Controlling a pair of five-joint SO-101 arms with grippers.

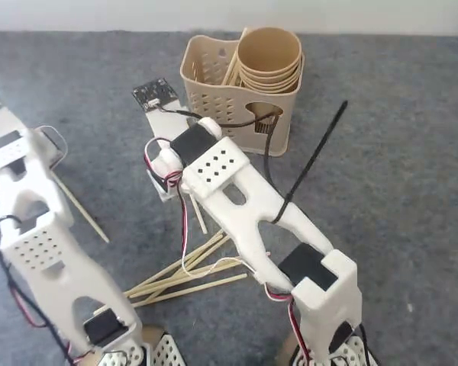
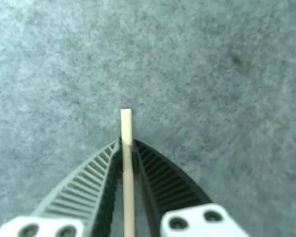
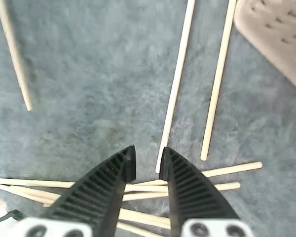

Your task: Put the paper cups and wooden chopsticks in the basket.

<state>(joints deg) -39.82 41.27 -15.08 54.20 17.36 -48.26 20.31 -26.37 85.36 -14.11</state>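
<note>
In the lower centre of the high view, loose pale wooden chopsticks (image 1: 185, 276) lie fanned across the grey worktop (image 1: 397, 198). The right hand (image 3: 147, 157) hangs just over them, its fingers a little apart and holding nothing. At the left of that frame, the left hand (image 2: 127, 146) is clamped on one chopstick (image 2: 126, 123), whose square tip pokes past the fingertips. Farther back, upper centre, the beige perforated basket (image 1: 214, 103) holds stacked paper cups (image 1: 269, 53).

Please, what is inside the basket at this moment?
Inside the basket stands a stack of paper cups, and beside it a few wooden chopsticks lean. The basket's walls hide its floor and the lower parts of the cups and chopsticks.
</note>
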